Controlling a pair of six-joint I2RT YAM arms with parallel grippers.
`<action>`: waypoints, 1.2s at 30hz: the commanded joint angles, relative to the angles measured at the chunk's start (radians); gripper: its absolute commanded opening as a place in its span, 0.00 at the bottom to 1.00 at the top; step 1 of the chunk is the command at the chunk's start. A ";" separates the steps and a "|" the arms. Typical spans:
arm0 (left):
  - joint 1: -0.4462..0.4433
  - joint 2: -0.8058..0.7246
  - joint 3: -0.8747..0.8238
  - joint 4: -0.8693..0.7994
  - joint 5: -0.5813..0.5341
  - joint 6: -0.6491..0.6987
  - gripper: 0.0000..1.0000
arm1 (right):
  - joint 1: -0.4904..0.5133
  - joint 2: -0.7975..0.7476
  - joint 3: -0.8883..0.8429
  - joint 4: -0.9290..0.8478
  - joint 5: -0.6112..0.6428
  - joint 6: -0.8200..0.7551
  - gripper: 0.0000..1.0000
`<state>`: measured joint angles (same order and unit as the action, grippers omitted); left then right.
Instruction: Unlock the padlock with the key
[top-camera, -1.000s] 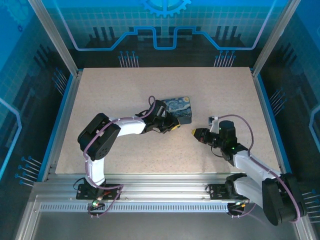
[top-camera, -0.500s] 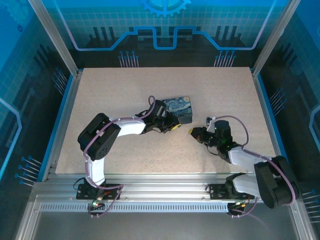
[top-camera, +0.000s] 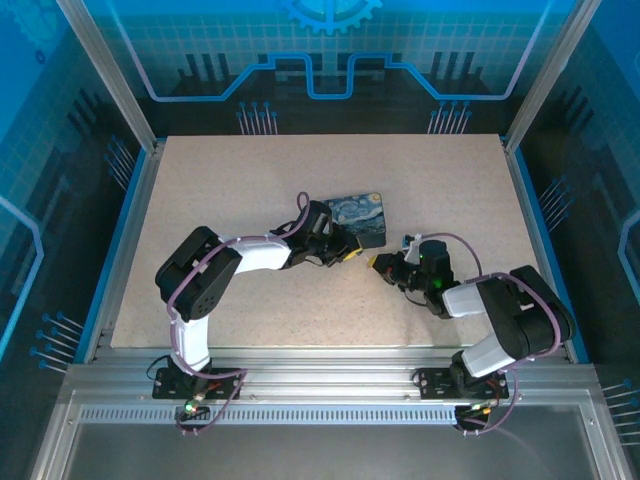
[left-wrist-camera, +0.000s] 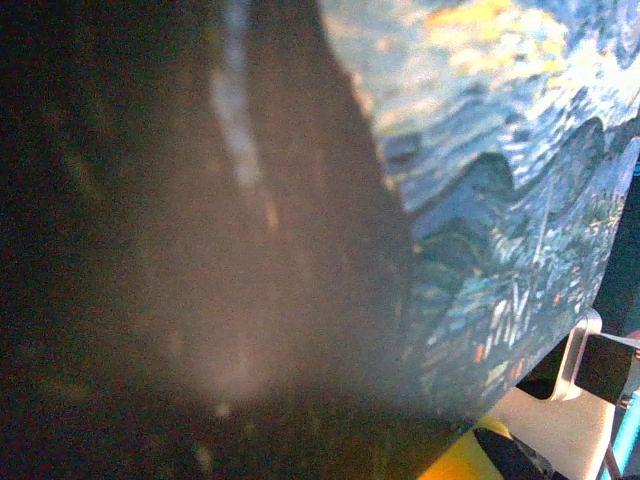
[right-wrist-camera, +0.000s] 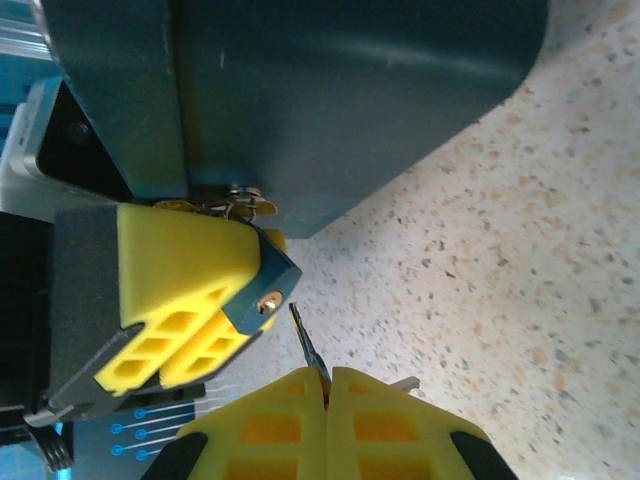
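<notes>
In the right wrist view, the padlock (right-wrist-camera: 270, 285) is a small dark blue body with a brass keyhole facing me. It is clamped between the yellow fingers (right-wrist-camera: 170, 290) of my left gripper (top-camera: 347, 253), which is shut on it. My right gripper (right-wrist-camera: 327, 372) is shut on the key (right-wrist-camera: 305, 340). The key's thin blade points up out of the pads. Its tip stands just to the right of the keyhole, outside it. In the top view my right gripper (top-camera: 384, 264) sits close to the right of the left one, near the table's middle.
A box printed with a blue starry-night painting (top-camera: 362, 220) lies right behind the left gripper, and its dark side (right-wrist-camera: 350, 90) looms over the padlock. In the left wrist view the box (left-wrist-camera: 500, 150) is very near. The speckled table (top-camera: 250, 180) has railed edges.
My right gripper has moved left with the key, closing most of the gap to the padlock, and its arm has folded in. The left arm has not moved.
</notes>
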<state>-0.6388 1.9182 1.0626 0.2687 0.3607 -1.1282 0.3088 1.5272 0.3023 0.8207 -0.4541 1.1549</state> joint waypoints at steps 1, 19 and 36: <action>-0.007 0.005 -0.015 0.030 0.051 -0.028 0.07 | 0.013 0.031 0.020 0.101 -0.024 0.034 0.00; -0.005 0.007 -0.021 0.045 0.050 -0.032 0.07 | 0.019 0.047 0.028 0.141 -0.052 0.048 0.00; 0.000 0.016 -0.032 0.067 0.055 -0.042 0.07 | 0.023 0.045 0.042 0.141 -0.069 0.048 0.00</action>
<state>-0.6346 1.9182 1.0439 0.3168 0.3634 -1.1534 0.3096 1.5684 0.3092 0.8993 -0.4877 1.2053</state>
